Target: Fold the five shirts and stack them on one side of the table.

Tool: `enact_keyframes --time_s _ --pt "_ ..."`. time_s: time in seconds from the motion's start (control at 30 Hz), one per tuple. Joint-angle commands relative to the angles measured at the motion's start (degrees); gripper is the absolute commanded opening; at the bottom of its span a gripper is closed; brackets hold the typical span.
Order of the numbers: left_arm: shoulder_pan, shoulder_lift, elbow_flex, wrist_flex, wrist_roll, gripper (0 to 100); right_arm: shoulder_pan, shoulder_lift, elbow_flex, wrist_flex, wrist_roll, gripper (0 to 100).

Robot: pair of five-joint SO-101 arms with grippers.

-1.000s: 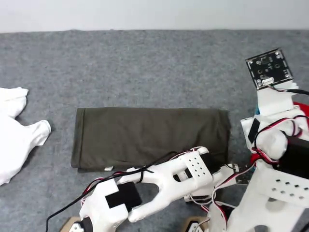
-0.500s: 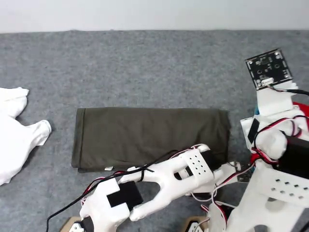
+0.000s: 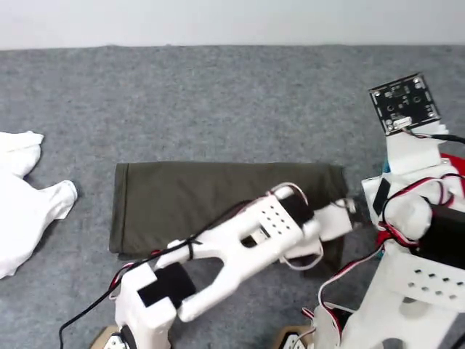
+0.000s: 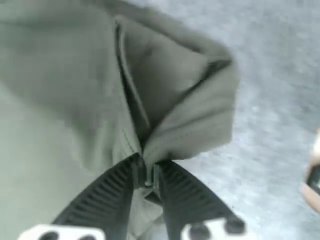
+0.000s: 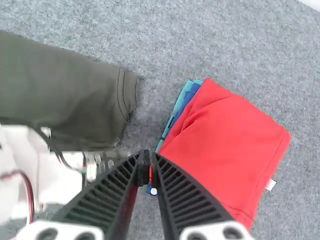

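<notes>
An olive shirt [image 3: 182,200], folded into a long band, lies across the middle of the grey mat. My left gripper [image 3: 349,212] is at the band's right end, shut on a fold of that olive shirt [image 4: 185,125]; the black fingers [image 4: 117,182] pinch the cloth and the corner is lifted. A crumpled white shirt [image 3: 22,207] lies at the far left. In the right wrist view a folded red shirt [image 5: 225,145] lies on top of blue and teal ones [image 5: 181,107]. My right gripper [image 5: 146,172] is shut and holds nothing, above the mat between the olive shirt [image 5: 55,95] and that stack.
The right arm's body [image 3: 414,240] stands at the right edge with its camera board [image 3: 405,102] raised. The left arm [image 3: 218,251] crosses the shirt's near side. Bare grey mat [image 3: 232,102] stretches behind the shirt to the white wall.
My left gripper has risen and moved toward the far side, pulling the olive shirt's near right corner up with it. The right arm has not moved.
</notes>
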Motion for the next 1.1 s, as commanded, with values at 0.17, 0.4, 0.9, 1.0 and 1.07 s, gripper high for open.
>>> enact_keyframes --time_s 0.17,0.4,0.9,1.0,1.07 --pt "-6.07 -3.43 -2.15 -6.59 -0.88 2 0.57 -0.48 -2.2 2.07 -0.53 0.9" --pt "-9.76 2.29 -2.59 -8.79 -0.97 8 0.57 -0.84 -2.2 2.07 -0.53 0.9" --pt "-19.25 5.01 -4.62 -9.85 -0.97 15 0.57 -0.84 -2.2 2.07 -0.53 0.9" --pt "-20.92 6.07 -6.11 -9.58 -0.97 15 0.57 -0.84 -2.2 2.07 -0.53 0.9" --pt "-21.45 6.68 -6.73 -9.58 -0.97 15 0.57 -0.84 -2.2 2.07 -0.53 0.9"
